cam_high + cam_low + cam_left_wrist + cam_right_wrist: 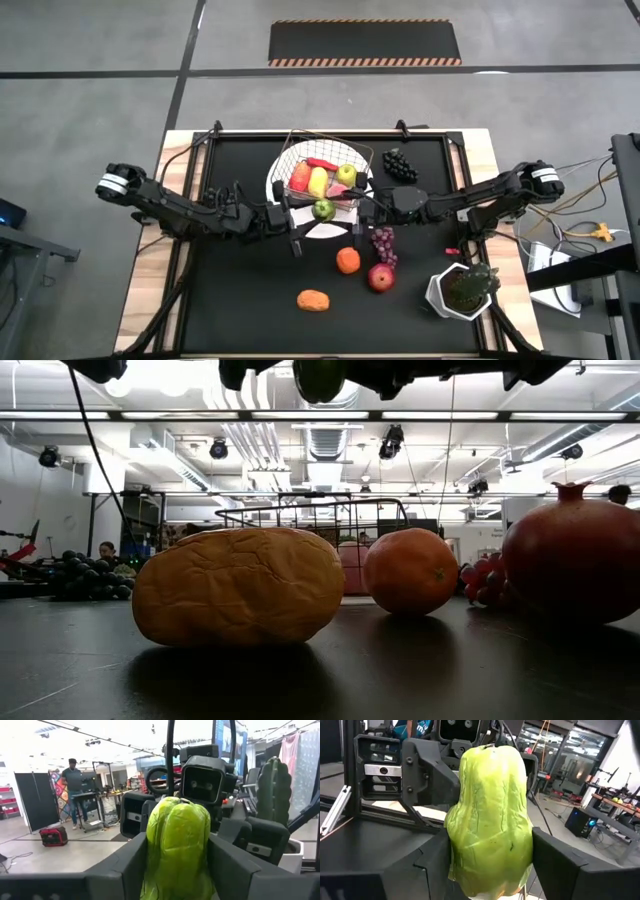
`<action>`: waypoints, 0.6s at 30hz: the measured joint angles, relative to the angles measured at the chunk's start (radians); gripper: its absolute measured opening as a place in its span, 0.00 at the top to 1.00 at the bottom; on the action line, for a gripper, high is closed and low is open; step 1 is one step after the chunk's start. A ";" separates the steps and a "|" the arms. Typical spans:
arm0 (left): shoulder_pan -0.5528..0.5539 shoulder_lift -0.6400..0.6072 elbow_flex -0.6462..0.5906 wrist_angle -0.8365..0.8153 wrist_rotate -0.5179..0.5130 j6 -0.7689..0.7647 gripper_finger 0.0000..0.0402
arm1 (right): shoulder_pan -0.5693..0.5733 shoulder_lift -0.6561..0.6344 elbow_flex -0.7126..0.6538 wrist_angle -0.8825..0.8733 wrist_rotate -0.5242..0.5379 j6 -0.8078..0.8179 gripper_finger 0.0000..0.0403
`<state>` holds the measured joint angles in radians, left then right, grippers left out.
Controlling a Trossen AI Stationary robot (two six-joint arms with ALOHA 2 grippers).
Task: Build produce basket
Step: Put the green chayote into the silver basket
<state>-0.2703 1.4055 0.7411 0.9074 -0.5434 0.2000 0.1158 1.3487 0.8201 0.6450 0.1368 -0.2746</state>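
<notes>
The black table top (240,300) carries a round white plate (285,165) with the small rectangular dark wire basket (300,150) on it, already holding a red pepper (322,163), a yellow mango (318,182), a pink peach (300,178) and a green apple (346,174). Just at the basket's near edge, the left gripper (300,213) and right gripper (348,207) meet, both clamped on one shiny green pepper (324,209) (492,815), held off the table. An orange (347,260), a pomegranate (380,277) and purple grapes (385,243) lie near.

pepper (490,815): glossy plastic | basket (318,160): thin metal wire | tabletop (240,310): matt blk
</notes>
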 joint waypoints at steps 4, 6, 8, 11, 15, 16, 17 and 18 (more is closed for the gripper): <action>0.000 -0.002 -0.011 -0.005 0.004 0.038 0.46 | 0.000 0.000 0.016 -0.066 -0.007 0.025 0.45; 0.000 -0.005 -0.015 -0.023 0.000 0.076 0.42 | 0.001 0.000 0.031 -0.127 -0.007 0.050 0.45; 0.000 -0.018 -0.015 -0.059 -0.004 0.125 0.41 | 0.001 -0.003 0.051 -0.206 -0.005 0.076 0.45; 0.001 -0.058 -0.015 -0.137 -0.010 0.191 0.40 | 0.001 -0.005 0.102 -0.363 0.039 0.110 0.43; 0.001 -0.119 -0.017 -0.280 -0.012 0.208 0.40 | 0.001 -0.005 0.188 -0.595 0.137 0.144 0.43; 0.001 -0.137 -0.018 -0.311 -0.012 0.208 0.40 | 0.000 -0.005 0.207 -0.637 0.164 0.147 0.43; 0.001 -0.156 -0.019 -0.335 -0.012 0.208 0.40 | -0.002 -0.005 0.224 -0.676 0.189 0.151 0.43; 0.001 -0.176 -0.022 -0.354 -0.013 0.209 0.40 | -0.007 -0.005 0.240 -0.706 0.209 0.152 0.43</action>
<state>-0.2695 1.2296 0.7191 0.5535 -0.5568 0.4085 0.1091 1.3441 1.0599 -0.0606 0.3457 -0.1221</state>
